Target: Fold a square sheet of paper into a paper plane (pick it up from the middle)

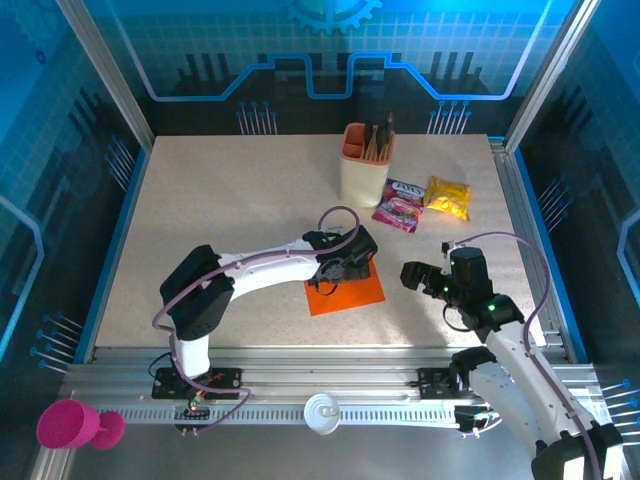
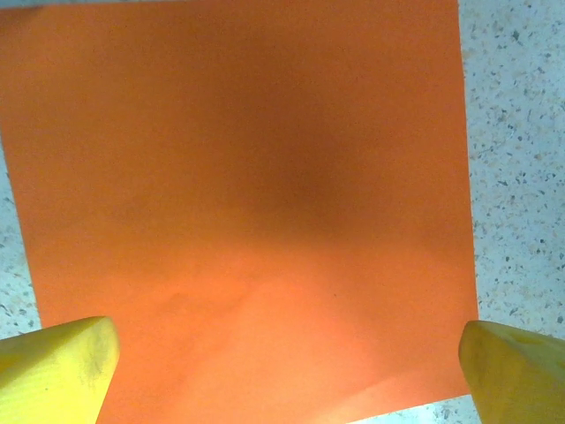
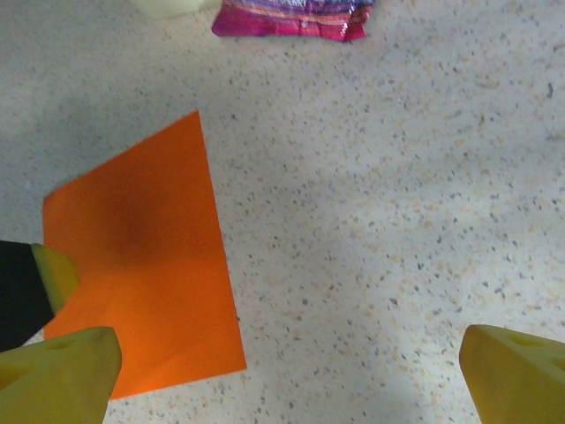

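Note:
The square sheet of paper is bright orange and lies flat and unfolded on the speckled table, with no paper plane shape to it. My left gripper hovers directly over it. In the left wrist view the sheet spans the frame, and the left gripper is open, its yellow fingertips wide apart above the paper's near edge. My right gripper stands to the right of the sheet. It is open over bare table, with the paper off to its left.
A beige-and-orange pen cup stands behind the sheet. A pink snack packet and a yellow one lie to its right. The pink packet sits ahead of the right gripper. A pink cup rests off the table's near left.

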Controlling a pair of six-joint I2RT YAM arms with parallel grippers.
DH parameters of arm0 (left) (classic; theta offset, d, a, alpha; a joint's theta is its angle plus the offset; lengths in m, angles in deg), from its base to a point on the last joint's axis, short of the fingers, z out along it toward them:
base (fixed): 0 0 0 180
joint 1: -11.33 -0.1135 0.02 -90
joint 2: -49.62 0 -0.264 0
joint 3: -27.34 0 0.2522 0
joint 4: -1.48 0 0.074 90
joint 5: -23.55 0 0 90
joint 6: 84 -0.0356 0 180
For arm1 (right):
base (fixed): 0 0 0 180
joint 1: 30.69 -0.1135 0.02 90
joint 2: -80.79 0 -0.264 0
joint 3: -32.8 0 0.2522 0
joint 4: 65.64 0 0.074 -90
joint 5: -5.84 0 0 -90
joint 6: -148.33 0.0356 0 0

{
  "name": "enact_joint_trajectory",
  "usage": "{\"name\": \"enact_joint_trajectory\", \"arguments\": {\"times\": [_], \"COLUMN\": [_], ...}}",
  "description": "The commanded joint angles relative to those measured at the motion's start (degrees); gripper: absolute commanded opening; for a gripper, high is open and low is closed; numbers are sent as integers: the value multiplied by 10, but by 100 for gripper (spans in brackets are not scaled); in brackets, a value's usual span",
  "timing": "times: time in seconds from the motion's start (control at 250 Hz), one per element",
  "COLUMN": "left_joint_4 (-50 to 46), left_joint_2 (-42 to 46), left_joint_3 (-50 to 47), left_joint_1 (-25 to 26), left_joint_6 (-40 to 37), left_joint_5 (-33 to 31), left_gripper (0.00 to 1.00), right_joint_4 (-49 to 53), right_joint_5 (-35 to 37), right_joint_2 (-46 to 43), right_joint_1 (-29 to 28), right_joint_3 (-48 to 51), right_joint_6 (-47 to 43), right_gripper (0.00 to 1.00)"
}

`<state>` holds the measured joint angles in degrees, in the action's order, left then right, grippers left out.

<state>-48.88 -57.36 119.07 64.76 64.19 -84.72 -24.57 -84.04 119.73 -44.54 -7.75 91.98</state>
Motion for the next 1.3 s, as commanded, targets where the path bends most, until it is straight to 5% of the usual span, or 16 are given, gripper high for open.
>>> {"name": "enact_joint_trajectory", "arguments": {"times": [0.0, 1.294], "left_joint_4": [-14, -88], "left_joint_2": [-24, -146], "left_joint_3": [15, 116], "left_joint_1": [3, -31], "left_joint_6": [21, 20], "left_joint_5": [29, 24], "left_gripper": [100, 100], "right_joint_4": [13, 0], "right_joint_5": [-7, -20], "right_joint_2": [-7, -22], "right_joint_1": [-6, -6], "right_joint_3": [7, 30], "right_joint_6": [-2, -23], "right_gripper": [99, 99]}}
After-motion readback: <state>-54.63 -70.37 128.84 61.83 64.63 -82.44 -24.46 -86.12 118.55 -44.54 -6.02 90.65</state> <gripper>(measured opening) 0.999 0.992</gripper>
